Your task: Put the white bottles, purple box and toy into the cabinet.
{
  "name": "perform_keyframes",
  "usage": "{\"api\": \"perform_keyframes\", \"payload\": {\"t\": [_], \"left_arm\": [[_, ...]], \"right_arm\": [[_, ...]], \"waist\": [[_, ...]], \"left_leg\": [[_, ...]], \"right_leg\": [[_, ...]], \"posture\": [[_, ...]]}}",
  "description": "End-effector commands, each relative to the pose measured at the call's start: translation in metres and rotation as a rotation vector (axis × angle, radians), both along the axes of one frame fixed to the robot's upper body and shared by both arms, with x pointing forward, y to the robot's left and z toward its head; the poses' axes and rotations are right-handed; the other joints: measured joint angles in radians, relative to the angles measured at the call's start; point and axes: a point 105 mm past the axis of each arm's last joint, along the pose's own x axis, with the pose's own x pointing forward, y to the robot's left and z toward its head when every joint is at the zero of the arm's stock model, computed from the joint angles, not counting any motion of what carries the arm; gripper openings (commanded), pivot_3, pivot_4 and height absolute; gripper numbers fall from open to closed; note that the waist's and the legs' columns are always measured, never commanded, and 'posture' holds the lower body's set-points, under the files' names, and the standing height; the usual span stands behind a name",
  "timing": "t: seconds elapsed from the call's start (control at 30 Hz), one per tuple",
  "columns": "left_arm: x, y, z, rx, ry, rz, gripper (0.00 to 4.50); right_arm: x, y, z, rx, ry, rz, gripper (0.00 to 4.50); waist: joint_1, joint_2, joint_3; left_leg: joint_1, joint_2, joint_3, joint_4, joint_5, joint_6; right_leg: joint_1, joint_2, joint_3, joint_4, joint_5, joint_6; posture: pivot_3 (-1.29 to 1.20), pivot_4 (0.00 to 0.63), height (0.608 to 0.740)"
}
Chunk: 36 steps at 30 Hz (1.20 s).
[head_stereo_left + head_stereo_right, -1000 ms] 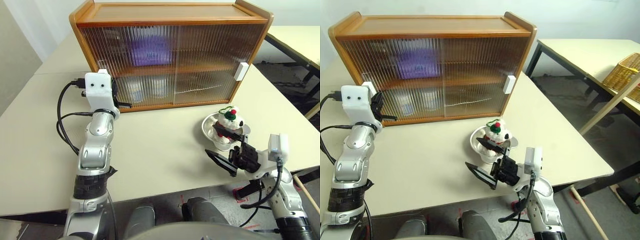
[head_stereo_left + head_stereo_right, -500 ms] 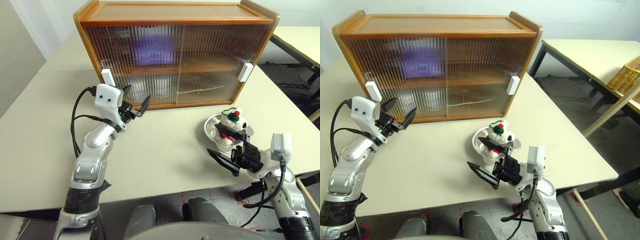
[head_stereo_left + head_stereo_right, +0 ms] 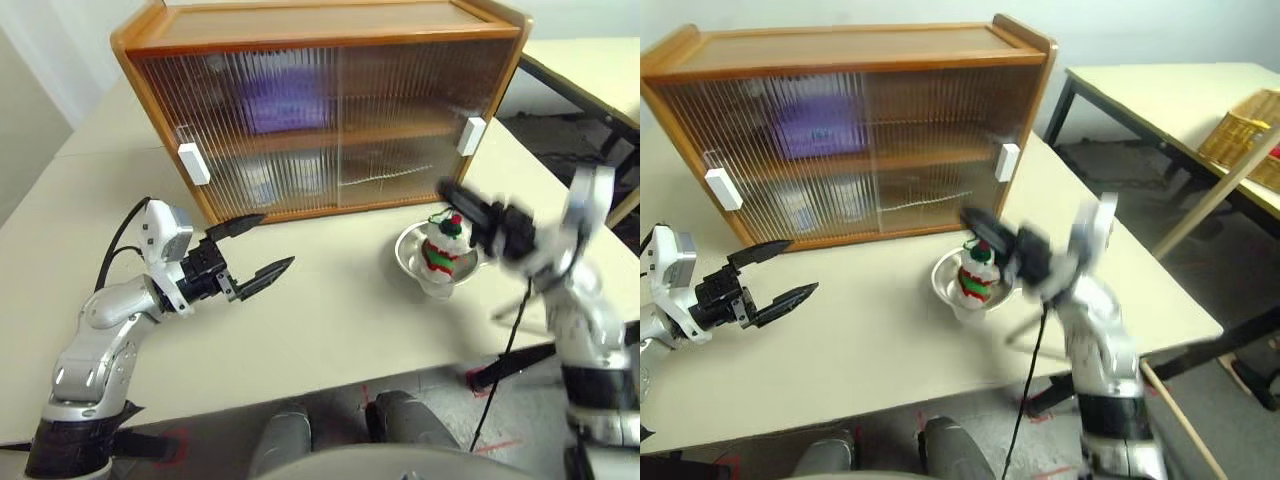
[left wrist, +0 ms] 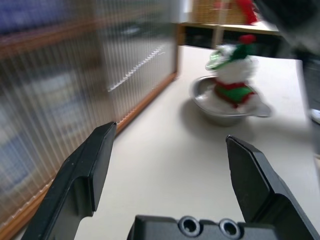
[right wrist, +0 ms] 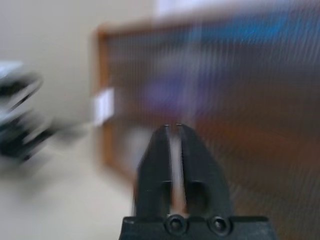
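The cabinet (image 3: 330,30) stands at the back of the table with both ribbed doors shut. Behind the left door, the purple box (image 3: 285,105) shows as a lilac blur on the upper shelf. Pale shapes (image 3: 268,185) on the lower shelf may be the white bottles. The toy (image 3: 440,245) sits upright in a steel bowl (image 3: 408,258) in front of the right door. My left gripper (image 3: 277,240) is open and empty, low over the table, pointing toward the bowl. My right gripper (image 3: 450,190) is shut on nothing, raised just above the toy's hat.
White handles sit on the left door (image 3: 193,163) and right door (image 3: 470,136). The table's front edge runs close to both arms. A second table (image 3: 1160,90), a wicker basket (image 3: 1240,140) and a leaning wooden stick (image 3: 1210,200) lie to the right.
The left gripper left the cabinet's left handle, opened, drew back and swung toward the bowl. The right gripper rose from in front of the bowl and shut. The toy stayed in the bowl.
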Motion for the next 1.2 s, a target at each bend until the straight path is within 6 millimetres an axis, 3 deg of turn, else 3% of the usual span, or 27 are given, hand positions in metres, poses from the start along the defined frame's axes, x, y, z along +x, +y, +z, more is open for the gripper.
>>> {"api": "perform_keyframes", "payload": {"t": [0.03, 0.13, 0.27, 0.43, 0.57, 0.83, 1.2], "left_arm": [[-0.002, -0.007, -0.006, 0.007, 0.003, -0.012, 4.5], [-0.002, -0.014, -0.006, -0.004, -0.007, -0.016, 4.5], [-0.003, -0.014, -0.005, -0.003, -0.014, -0.008, 4.5], [-0.003, -0.008, -0.002, 0.026, -0.027, 0.002, 4.5], [-0.002, -0.008, 0.0, 0.034, -0.03, -0.006, 4.5], [-0.003, -0.015, 0.0, 0.057, -0.033, -0.046, 4.5], [-0.008, -0.017, -0.003, 0.077, -0.025, -0.047, 4.5]], "right_arm": [[0.016, -0.021, 0.019, 0.025, -0.006, -0.142, 0.04], [0.037, -0.037, 0.028, 0.045, -0.008, -0.267, 0.04], [0.041, -0.038, 0.031, 0.037, -0.018, -0.272, 0.04], [0.035, -0.037, 0.013, -0.024, 0.026, -0.262, 0.04], [0.037, -0.057, -0.006, -0.056, 0.09, -0.397, 0.04], [0.05, -0.083, -0.024, -0.13, 0.187, -0.548, 0.04], [0.074, -0.085, -0.052, -0.19, 0.347, -0.597, 0.04]], "waist": [[0.009, -0.002, -0.002], [0.022, -0.003, -0.004], [0.025, -0.002, -0.005], [0.028, -0.001, -0.005], [0.03, -0.001, -0.005], [0.028, -0.001, -0.006], [0.027, 0.0, -0.005]], "left_leg": [[0.001, 0.002, -0.002, -0.001, 0.0, 0.0], [-0.003, 0.004, -0.007, -0.003, 0.0, 0.002], [-0.011, 0.005, -0.007, -0.004, 0.0, 0.002], [-0.011, 0.005, -0.006, -0.006, 0.0, 0.002], [-0.01, 0.004, -0.007, -0.005, 0.0, 0.001], [-0.009, 0.004, -0.006, -0.004, 0.001, 0.002], [-0.01, 0.007, -0.006, -0.004, 0.002, 0.003]], "right_leg": [[-0.004, -0.001, 0.001, 0.0, -0.001, -0.001], [-0.007, 0.0, -0.001, 0.002, -0.002, -0.003], [-0.011, 0.0, -0.002, 0.004, 0.004, 0.005], [-0.011, 0.002, -0.002, 0.004, 0.003, 0.007], [-0.009, 0.002, -0.002, 0.004, 0.002, 0.008], [-0.009, 0.001, 0.0, 0.004, -0.001, 0.005], [-0.01, 0.002, 0.0, 0.004, -0.001, 0.014]], "posture": [[-0.06, 0.027, 0.74], [-0.05, 0.026, 0.74], [-0.04, 0.025, 0.74], [-0.04, 0.026, 0.74], [-0.05, 0.027, 0.74], [-0.05, 0.027, 0.74], [-0.03, 0.042, 0.74]]}}
